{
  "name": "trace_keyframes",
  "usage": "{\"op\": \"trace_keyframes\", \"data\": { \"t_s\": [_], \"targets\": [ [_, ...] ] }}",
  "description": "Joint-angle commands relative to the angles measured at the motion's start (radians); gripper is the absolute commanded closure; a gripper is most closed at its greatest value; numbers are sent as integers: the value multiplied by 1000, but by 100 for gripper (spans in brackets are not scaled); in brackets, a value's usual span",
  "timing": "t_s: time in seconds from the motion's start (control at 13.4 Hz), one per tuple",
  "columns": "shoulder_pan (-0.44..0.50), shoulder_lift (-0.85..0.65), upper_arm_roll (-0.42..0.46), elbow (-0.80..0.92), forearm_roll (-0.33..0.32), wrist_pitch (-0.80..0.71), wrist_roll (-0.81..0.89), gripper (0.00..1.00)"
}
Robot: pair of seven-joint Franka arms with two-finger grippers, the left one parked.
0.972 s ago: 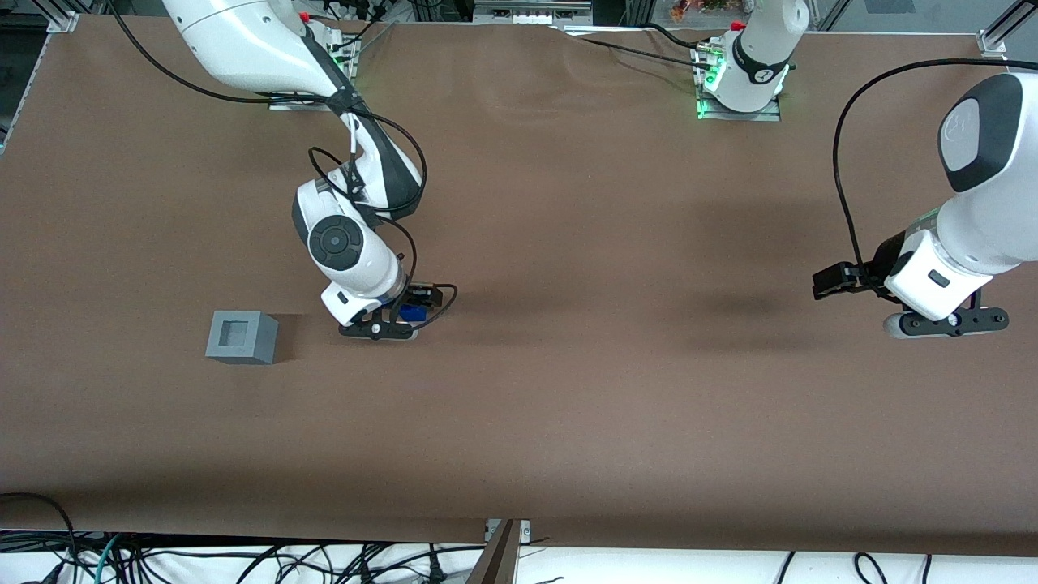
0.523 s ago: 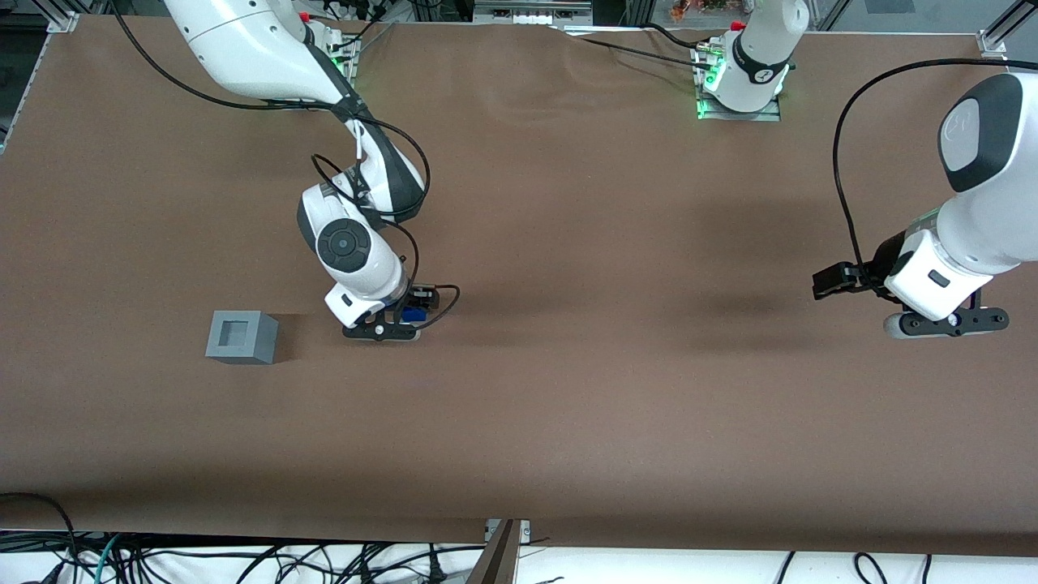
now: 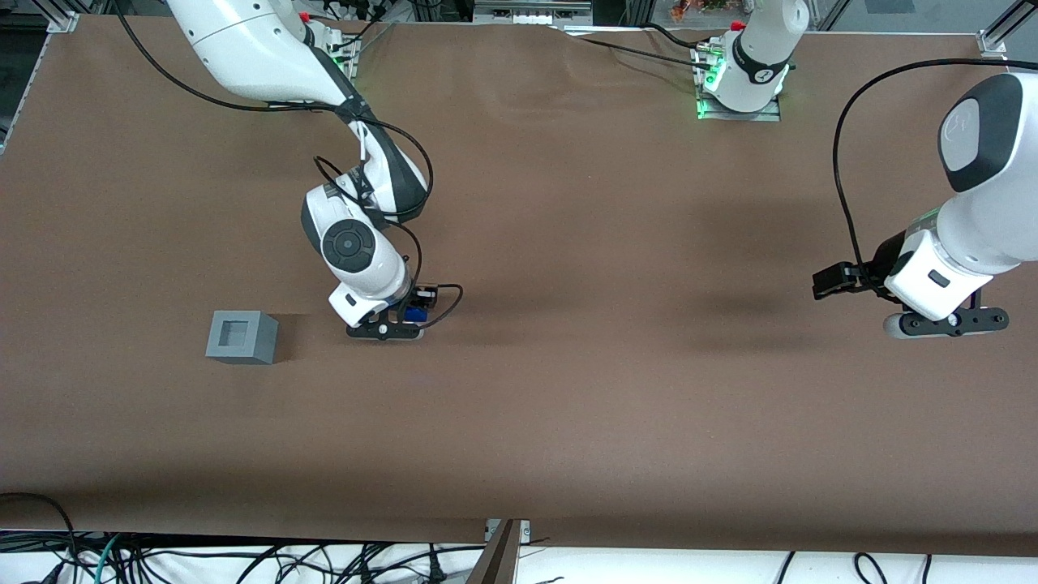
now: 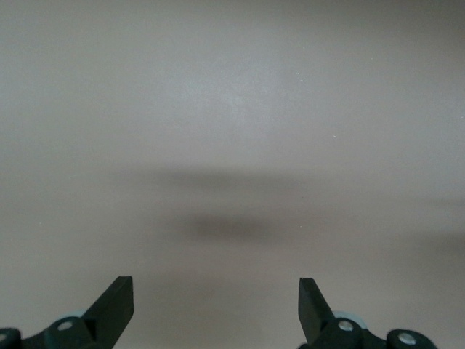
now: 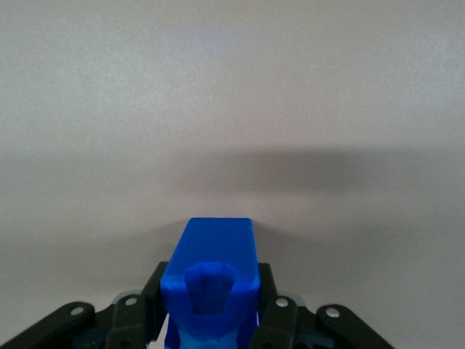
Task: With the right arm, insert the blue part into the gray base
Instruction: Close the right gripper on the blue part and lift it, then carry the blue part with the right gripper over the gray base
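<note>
My right gripper (image 3: 399,321) is shut on the blue part (image 3: 414,315), whose blue edge shows under the white wrist. In the right wrist view the blue part (image 5: 212,276) sits clamped between the black fingers (image 5: 272,309), above the bare brown tabletop. The gray base (image 3: 241,337) stands on the table with its square recess facing up, some way from the gripper toward the working arm's end of the table. It does not show in the right wrist view.
The brown tabletop (image 3: 568,389) spreads all around the base and the gripper. The working arm's black cable (image 3: 405,203) loops above the wrist. Cables hang below the table's front edge (image 3: 243,560).
The right arm's gripper has closed on the blue part. The gray base has not moved.
</note>
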Motion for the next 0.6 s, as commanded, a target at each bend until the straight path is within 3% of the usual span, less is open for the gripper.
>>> {"op": "trace_keyframes", "data": {
  "t_s": [0.0, 0.3, 0.52],
  "targets": [
    [-3, -59, -13, 10, -9, -52, -25, 78],
    [-20, -118, -102, 93, 2, -223, -151, 78],
    [-21, -153, -217, 102, 3, -266, -269, 78]
  ]
}}
